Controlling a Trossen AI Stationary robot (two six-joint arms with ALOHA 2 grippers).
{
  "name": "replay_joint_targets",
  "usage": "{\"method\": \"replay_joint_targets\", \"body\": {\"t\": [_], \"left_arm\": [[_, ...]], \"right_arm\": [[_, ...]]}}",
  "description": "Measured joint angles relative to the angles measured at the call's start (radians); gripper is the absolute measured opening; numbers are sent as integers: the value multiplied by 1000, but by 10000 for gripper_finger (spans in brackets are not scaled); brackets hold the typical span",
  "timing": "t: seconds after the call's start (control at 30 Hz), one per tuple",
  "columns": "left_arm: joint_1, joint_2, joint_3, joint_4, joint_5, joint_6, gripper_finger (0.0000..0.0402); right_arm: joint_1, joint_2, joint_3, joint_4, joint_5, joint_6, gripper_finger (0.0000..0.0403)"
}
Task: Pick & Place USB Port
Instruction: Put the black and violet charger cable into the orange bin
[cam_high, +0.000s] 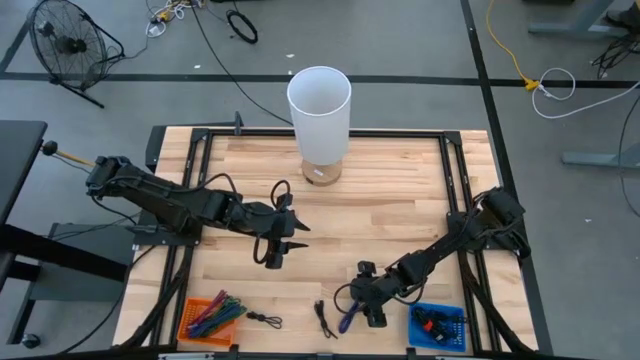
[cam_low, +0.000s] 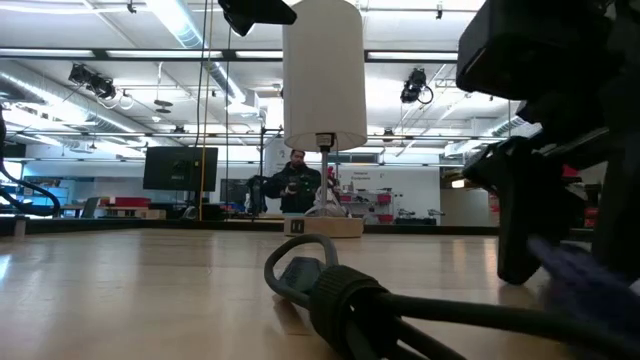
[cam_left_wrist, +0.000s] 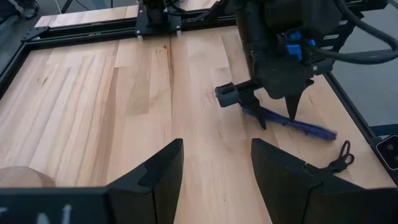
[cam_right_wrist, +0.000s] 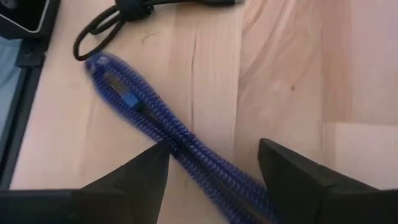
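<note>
While my right gripper hangs low over the front of the table, at about five o'clock from the table's middle, its two fingers stand spread wide and grip nothing. Between and just under them lies the blue braided USB cable, flat on the wood, one end reaching away toward a black cable that is looped near the table's edge. In the overhead view that blue cable shows just beside my right gripper, at its seven o'clock, with a thin black cable a little farther the same way.

My left gripper waits above the boards at roughly eight o'clock from the table's middle, fingers parted and empty, looking across at my other arm.

At my right gripper's three o'clock sits a blue tray with dark and red parts in it. An orange tray of coloured cables rests at the front, around seven o'clock, with a small black cable just beside it. A white cylinder on a wooden base stands at twelve o'clock, at the far side.
</note>
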Motion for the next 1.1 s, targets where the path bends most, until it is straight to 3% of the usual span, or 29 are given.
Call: {"method": "replay_joint_targets", "body": {"t": [0.33,0.43,0.6,0.8,0.93,1.1], "left_arm": [[0,0,0,-7,0,0,193],[0,0,0,-8,0,0,193],[0,0,0,-15,0,-1,193],[0,0,0,-15,0,-1,193],[0,0,0,-10,-5,-1,193],[0,0,-1,23,-7,0,193]], "right_arm": [[1,37,4,-8,12,-25,231],[1,38,3,-29,13,-28,180],[-2,39,3,-52,26,-46,26],[-12,-6,26,-110,45,-94,9],[-33,-95,118,-273,154,-191,8],[-65,-218,218,-482,399,-246,7]]}}
